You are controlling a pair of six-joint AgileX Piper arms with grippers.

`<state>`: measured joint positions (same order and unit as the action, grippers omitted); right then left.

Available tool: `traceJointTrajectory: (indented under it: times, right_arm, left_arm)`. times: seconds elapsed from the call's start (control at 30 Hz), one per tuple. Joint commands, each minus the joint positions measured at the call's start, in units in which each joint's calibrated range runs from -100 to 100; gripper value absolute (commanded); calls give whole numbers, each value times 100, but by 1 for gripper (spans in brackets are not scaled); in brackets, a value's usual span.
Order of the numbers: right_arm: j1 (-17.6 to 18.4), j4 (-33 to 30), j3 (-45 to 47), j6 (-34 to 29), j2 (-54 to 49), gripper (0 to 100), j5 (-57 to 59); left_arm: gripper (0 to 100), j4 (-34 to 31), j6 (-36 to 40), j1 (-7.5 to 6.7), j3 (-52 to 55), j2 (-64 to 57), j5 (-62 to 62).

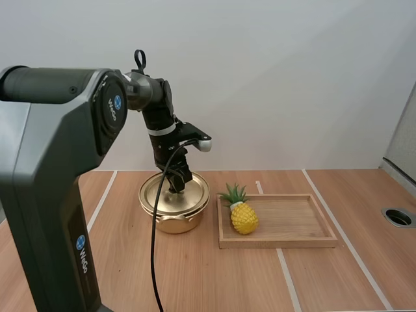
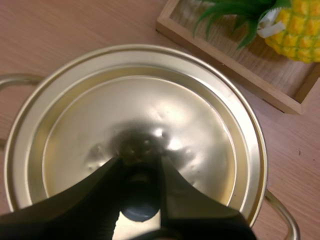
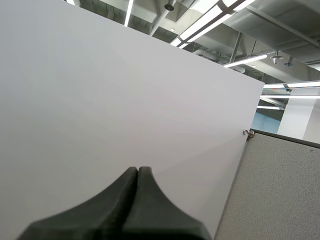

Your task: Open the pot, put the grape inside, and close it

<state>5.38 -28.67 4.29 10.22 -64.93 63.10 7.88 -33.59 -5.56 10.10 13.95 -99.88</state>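
A golden pot (image 1: pixel 174 221) stands on the wooden table with its lid (image 1: pixel 159 194) held just above it. My left gripper (image 1: pixel 177 188) reaches down onto the lid's centre. In the left wrist view the two black fingers (image 2: pixel 100 195) flank the dark knob (image 2: pixel 140 202) of the lid (image 2: pixel 150 115) and press on it from both sides. The pot's rim and a side handle (image 2: pixel 282 212) show around the lid. My right gripper (image 3: pixel 138 171) is shut, its fingers together as one dark wedge, facing a white wall. A yellow pineapple (image 1: pixel 244 217) lies in the wooden tray (image 1: pixel 279 242).
The tray (image 2: pixel 235 67) sits just right of the pot, with the pineapple (image 2: pixel 295 35) at its left end. White tape lines cross the table. A round hole (image 1: pixel 398 217) lies at the table's far right edge.
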Motion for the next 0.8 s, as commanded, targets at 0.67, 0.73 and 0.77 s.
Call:
traceJointTrajectory:
  times: [0.67, 0.73, 0.77]
  right_arm:
    - [-23, -44, -24, 22, -72, 0, -13]
    - [-23, -44, -24, 22, -72, 0, -13]
    - [-23, -44, -24, 22, -72, 0, -13]
  left_arm:
    - [100, -185, 292, -13, 97, -62, -12]
    - [100, -255, 292, -13, 85, -62, -12]
    - [100, -255, 292, -13, 85, -62, -12]
